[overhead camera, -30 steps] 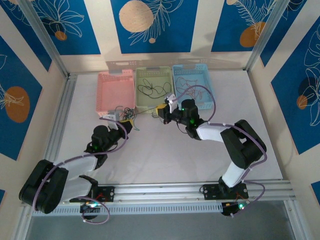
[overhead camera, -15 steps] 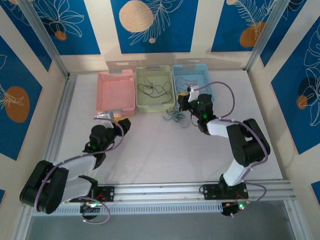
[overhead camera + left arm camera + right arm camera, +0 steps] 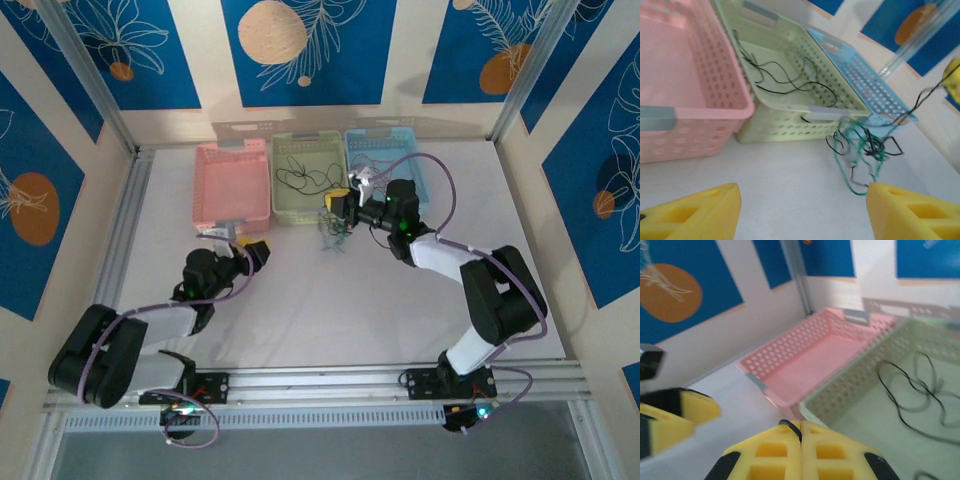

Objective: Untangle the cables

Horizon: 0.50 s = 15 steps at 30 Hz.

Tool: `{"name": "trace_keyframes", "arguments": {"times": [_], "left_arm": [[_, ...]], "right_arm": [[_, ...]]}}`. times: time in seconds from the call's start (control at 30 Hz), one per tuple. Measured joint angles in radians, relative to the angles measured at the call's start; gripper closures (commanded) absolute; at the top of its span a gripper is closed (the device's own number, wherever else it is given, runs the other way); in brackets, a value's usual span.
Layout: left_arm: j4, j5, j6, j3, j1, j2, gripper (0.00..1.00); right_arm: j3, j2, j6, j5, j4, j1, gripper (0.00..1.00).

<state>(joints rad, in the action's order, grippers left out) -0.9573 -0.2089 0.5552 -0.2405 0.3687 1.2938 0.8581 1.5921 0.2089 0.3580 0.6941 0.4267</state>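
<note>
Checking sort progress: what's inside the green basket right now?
Loose black cables lie on the green basket floor, nothing else visible. In the top view the right hand covers its near right corner, so that bit cannot be checked.

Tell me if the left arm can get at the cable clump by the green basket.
Probably yes: the left gripper is open and faces the cable clump across bare table. The right gripper, pinching one black strand, is close by.

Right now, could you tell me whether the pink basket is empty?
Empty: the pink basket shows a bare floor, while black cables lie in the green basket.
</note>
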Motion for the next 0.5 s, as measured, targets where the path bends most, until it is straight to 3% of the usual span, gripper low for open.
{"name": "trace_keyframes", "arguments": {"times": [0.27, 0.5], "left_arm": [[-0.057, -0.133, 0.025, -0.051, 0.000, 0.078, 0.33], [-0.048, -0.162, 0.039, -0.066, 0.000, 0.095, 0.34]], "right_arm": [[0.071, 0.016, -0.011, 0.008, -0.056, 0.074, 1.00], [0.071, 0.145, 0.013, -0.056, -0.056, 0.080, 1.00]]}}
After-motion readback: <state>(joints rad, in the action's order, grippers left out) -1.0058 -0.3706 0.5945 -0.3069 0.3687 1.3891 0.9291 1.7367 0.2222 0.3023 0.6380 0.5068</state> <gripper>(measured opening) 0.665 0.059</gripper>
